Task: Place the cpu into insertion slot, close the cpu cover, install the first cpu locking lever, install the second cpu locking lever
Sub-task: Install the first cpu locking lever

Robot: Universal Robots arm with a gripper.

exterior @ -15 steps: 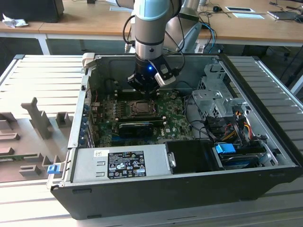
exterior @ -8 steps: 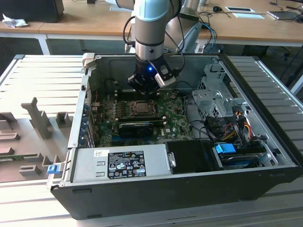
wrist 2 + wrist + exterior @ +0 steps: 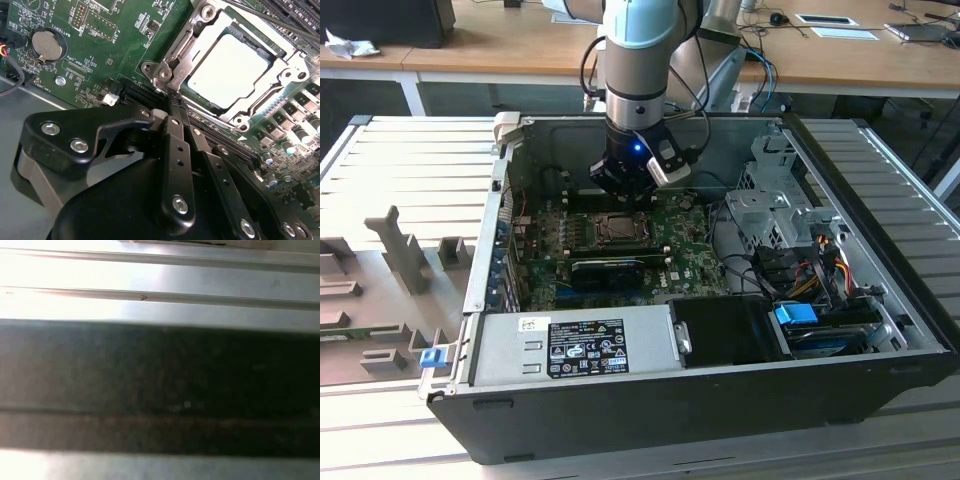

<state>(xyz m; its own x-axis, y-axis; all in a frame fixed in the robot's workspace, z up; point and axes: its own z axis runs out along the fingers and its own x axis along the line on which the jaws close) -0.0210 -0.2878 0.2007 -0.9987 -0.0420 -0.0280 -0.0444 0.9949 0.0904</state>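
In the second wrist view the pale silver cpu (image 3: pixel 227 70) lies flat in the insertion slot (image 3: pixel 167 70) on the green board. The silvery cpu cover (image 3: pixel 292 70) lies down over it, framing the chip's face. A thin metal lever rod (image 3: pixel 270 20) runs along one side of the socket. My gripper (image 3: pixel 172 106) has its two black fingers (image 3: pixel 176 150) pressed together, tips just off the socket's corner, with nothing visible between them. In the exterior view the gripper (image 3: pixel 625 190) hangs inside the open computer case, right above the socket (image 3: pixel 620 228).
The case walls (image 3: pixel 490 230) enclose the board. A black card (image 3: pixel 610 268) sits just in front of the socket, a grey power supply (image 3: pixel 570 345) along the front, and drive cages with cables (image 3: pixel 790 230) at the exterior view's right. A coin battery (image 3: pixel 46 44) sits on the board.
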